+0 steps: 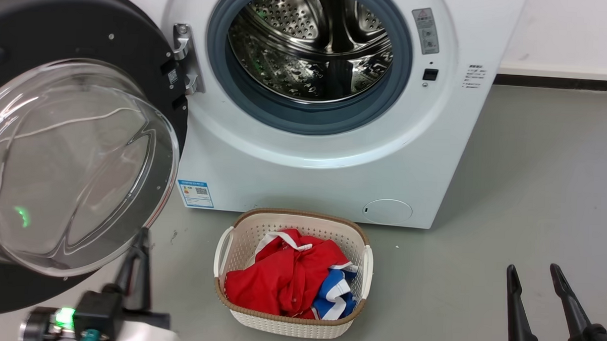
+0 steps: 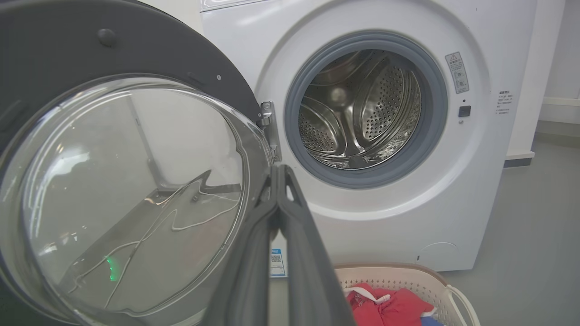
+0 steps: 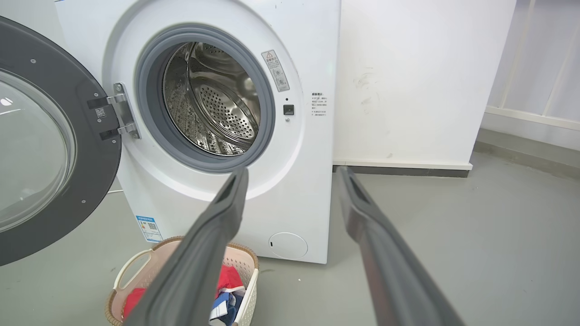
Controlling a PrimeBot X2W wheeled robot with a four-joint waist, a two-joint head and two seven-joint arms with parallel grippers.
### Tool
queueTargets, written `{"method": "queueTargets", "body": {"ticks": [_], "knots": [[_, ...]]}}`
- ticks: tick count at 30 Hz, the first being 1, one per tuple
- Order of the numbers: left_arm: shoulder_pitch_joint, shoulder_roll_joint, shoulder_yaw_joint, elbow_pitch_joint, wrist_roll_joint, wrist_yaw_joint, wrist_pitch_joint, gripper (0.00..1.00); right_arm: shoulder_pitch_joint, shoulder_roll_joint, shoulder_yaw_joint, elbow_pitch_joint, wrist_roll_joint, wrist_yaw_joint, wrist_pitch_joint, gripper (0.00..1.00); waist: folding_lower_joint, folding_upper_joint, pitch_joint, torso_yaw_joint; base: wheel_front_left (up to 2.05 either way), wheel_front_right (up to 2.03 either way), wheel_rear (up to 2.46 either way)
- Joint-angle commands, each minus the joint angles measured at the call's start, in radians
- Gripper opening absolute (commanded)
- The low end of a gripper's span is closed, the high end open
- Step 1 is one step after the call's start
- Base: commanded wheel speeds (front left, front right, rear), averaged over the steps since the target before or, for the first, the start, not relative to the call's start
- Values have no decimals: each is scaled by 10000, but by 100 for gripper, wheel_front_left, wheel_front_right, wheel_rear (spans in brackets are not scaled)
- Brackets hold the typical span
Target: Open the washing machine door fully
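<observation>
Washing machine (image 1: pixel 333 176): stands on the grey floor (image 1: pixel 535 188) with its white front facing you. The steel drum (image 1: pixel 308 44) is exposed inside the grey-blue rubber ring (image 1: pixel 305 117).

Washing machine door (image 1: pixel 86 31): swung out wide to your left of the opening and hanging from its metal hinge (image 1: pixel 186 60). Its inner face and clear glass bowl (image 1: pixel 71 167) are turned toward you.

White basket (image 1: pixel 302 215): on the floor just in front of the machine, holding a red garment (image 1: pixel 289 281) and a blue-and-white one (image 1: pixel 337 293).

Your right gripper (image 1: pixel 532 272): low at your right, well apart from the machine, fingers spread with nothing between them.

Your left gripper (image 2: pixel 279 171): fingers pressed together on nothing, tip just beside the lower rim of the glass bowl. You cannot tell whether it touches.
</observation>
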Motion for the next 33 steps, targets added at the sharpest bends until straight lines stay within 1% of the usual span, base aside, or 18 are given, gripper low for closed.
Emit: {"method": "queueTargets", "body": {"ticks": [1,5,6,7,8,13,20,33], "knots": [[134,-45,-125,114,-34,-21,-25,0,136,16,-2,-9,54,-2,-17,100,1,0,-53,-73,0,0,0],[240,-84,-453,453,-141,72,-25,1,253,15,-52,38,145,-1,-17,100,1,0,-117,-165,0,0,0],[282,-99,-533,536,-160,95,-25,31,302,16,-66,54,179,-1,-17,100,1,0,-132,-178,0,0,0],[290,-108,-591,579,-191,115,-25,94,340,15,-67,67,184,-2,-17,100,1,0,-142,-191,0,0,0],[270,-110,-635,596,-214,173,-25,100,368,15,-76,92,186,-1,-17,100,1,0,-150,-200,0,0,0],[396,-151,-925,859,-349,140,-25,100,467,15,-147,223,346,-1,-19,100,1,0,-189,-196,0,0,0],[507,-163,-1026,1046,-463,268,-25,100,497,15,-102,338,470,-1,-17,100,1,0,-190,-191,0,0,0],[534,-190,-1071,1126,-636,346,-25,100,437,16,-45,356,462,-1,-17,100,1,0,-133,-283,0,0,0]]}}
